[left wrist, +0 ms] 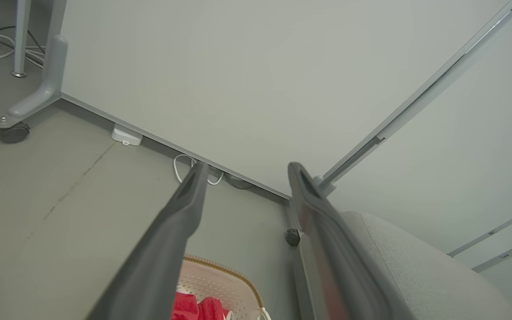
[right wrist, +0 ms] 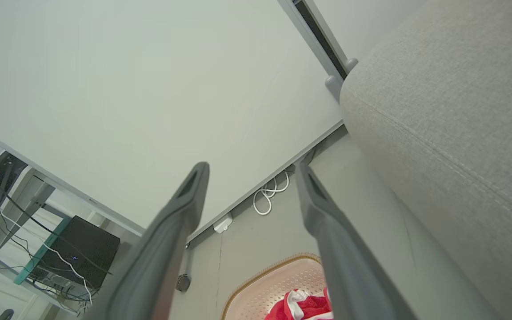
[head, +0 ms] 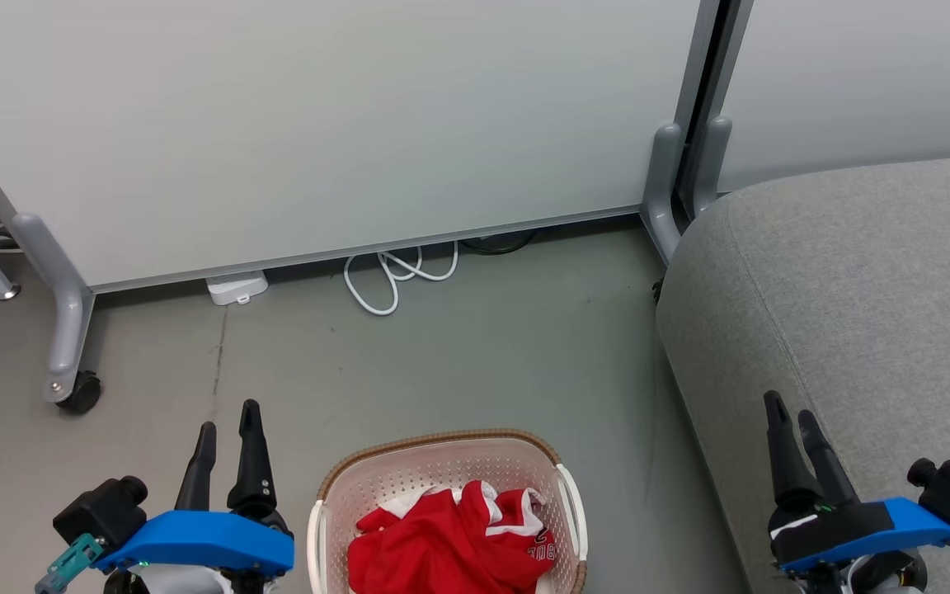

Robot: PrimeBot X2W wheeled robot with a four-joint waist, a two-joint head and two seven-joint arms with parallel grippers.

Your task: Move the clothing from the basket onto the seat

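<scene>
One basket [head: 440,436]: stood on the grey floor [head: 458,355] at the near edge, between the grippers and just left of the sofa.
Clothes [head: 442,544]: red with white trim, crumpled inside the basket; dark lettering showed on the right fold.
Sofa [head: 862,280]: light grey, filling the right side, with a straight seam running near to far.
Left gripper [head: 228,415]: left of the basket, fingers apart, holding nothing.
Right gripper [head: 787,405]: right of the basket, over the sofa's near left edge, fingers apart, holding nothing.
Cable [head: 392,276]: white, looped on the floor at the foot of the far partition [head: 318,132].
Caster [head: 79,393]: black, far left, under the partition's leg.
</scene>
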